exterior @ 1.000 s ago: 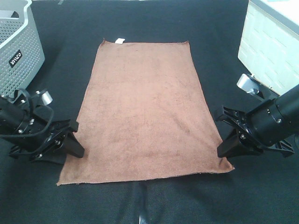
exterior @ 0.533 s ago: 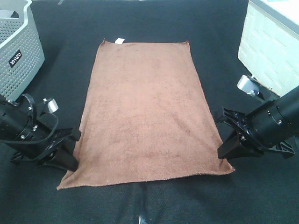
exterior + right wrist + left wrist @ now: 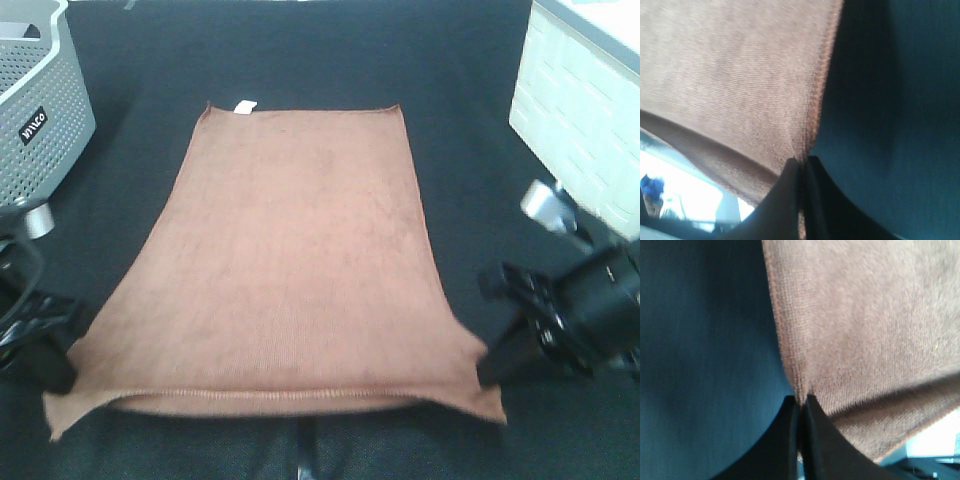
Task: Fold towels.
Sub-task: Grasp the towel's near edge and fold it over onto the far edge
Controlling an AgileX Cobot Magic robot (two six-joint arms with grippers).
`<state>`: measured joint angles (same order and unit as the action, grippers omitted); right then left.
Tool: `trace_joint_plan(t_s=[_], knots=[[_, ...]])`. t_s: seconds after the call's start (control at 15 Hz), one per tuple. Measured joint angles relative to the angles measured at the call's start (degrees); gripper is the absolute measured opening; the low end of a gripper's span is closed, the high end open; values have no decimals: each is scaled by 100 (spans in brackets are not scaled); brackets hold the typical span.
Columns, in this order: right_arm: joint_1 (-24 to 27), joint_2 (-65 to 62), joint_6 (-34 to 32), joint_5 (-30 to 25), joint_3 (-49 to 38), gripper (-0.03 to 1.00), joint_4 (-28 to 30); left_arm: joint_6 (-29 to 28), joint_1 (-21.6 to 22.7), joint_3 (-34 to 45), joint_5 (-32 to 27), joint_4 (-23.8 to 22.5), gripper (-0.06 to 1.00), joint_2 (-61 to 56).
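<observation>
The reddish-brown towel [image 3: 295,250] stretches over the black table, its white tag [image 3: 243,106] on the far short edge. Its near edge is raised off the table and pulled taut between both grippers. My left gripper [image 3: 62,365] is shut on the towel's near left side edge; the left wrist view shows its jaws pinched together on the hem of the towel [image 3: 870,340]. My right gripper [image 3: 487,362] is shut on the near right side edge, and in the right wrist view the towel [image 3: 735,75] runs into its closed jaws. Both near corners droop past the grips.
A grey perforated basket [image 3: 35,90] stands at the far left. A white bin [image 3: 580,95] stands at the far right, close behind the right arm. Black table surface [image 3: 470,80] surrounds the towel.
The left gripper shut on the towel's left edge. Both grippers then lifted the near end and drew it toward the camera, so the towel looks wider and taut at the front.
</observation>
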<state>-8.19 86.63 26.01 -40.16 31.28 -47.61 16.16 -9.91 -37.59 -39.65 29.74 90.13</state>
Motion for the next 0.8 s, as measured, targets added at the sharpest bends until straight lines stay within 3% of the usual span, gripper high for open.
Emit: trace_joint_plan(t_s=[0.2, 0.33, 0.53, 0.8], knots=[[0, -212, 0, -126, -441, 0, -6, -86, 0, 527, -132, 63, 0, -699], [0, -264, 0, -6, -350, 0, 6, -97, 0, 533, 166, 206, 0, -796], [0, -229, 0, 246, 286, 0, 74, 40, 0, 97, 699, 390, 0, -688], [0, 286, 0, 286, 1759, 0, 315, 206, 0, -894, 1175, 418, 0, -115]])
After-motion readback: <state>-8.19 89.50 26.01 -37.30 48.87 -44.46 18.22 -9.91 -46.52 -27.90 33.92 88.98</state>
